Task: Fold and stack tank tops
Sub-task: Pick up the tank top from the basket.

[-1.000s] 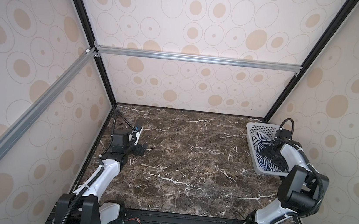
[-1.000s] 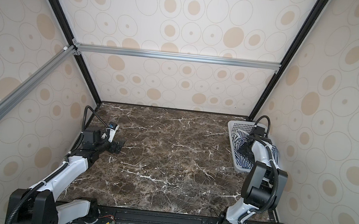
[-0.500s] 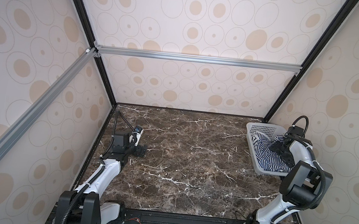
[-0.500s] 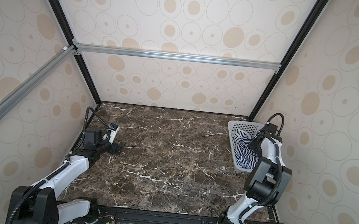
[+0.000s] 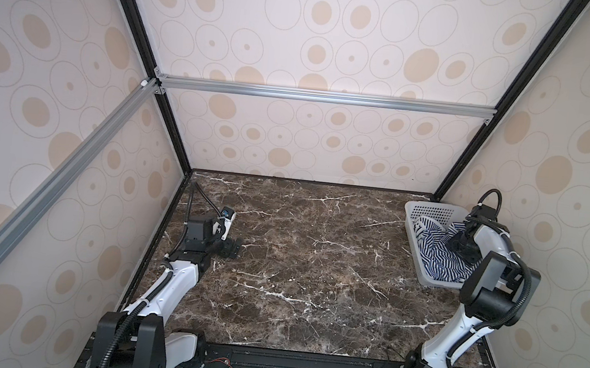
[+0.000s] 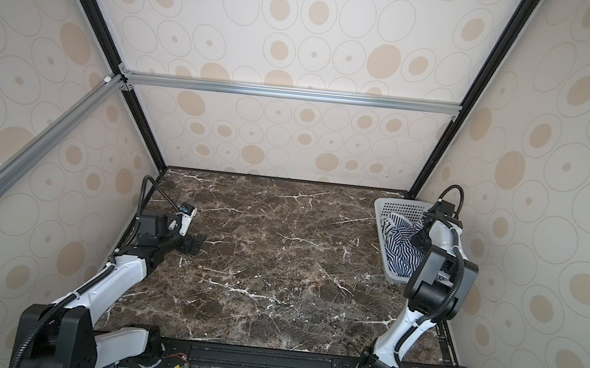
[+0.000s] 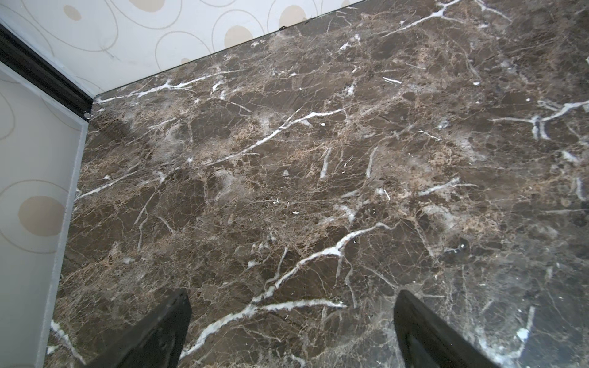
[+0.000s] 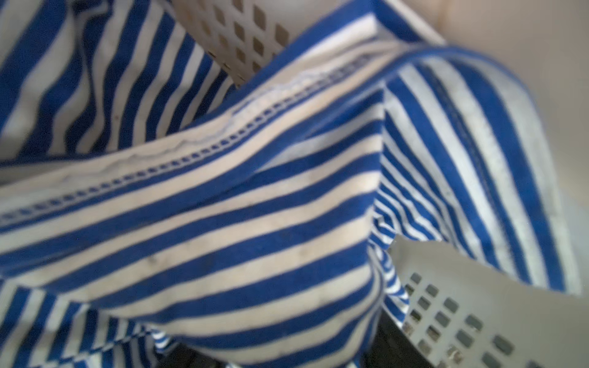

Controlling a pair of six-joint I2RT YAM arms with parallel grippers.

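Two striped tank tops lie crumpled together in the white basket (image 5: 429, 207) at the far right. The wide-striped top (image 5: 427, 227) lies toward the front and the fine-striped top (image 5: 440, 261) toward the back; both top views show them (image 6: 400, 250). My right gripper (image 5: 460, 247) is pushed down into the cloth. In the right wrist view the wide-striped top (image 8: 223, 207) bulges between the half-narrowed fingers and hides most of them. My left gripper (image 5: 232, 251) hovers open and empty over bare marble, its fingers (image 7: 172, 318) wide apart.
The perforated basket wall (image 8: 462, 302) stands close beside the right gripper, and the enclosure's right wall is just behind that arm. The left arm is near the left wall (image 7: 32, 191). Brown marble tabletop (image 5: 315, 261) stretches between the arms.
The right arm swung toward the back right of the basket and sank into the tank tops, its jaws narrowing around the cloth. The left arm stayed still.
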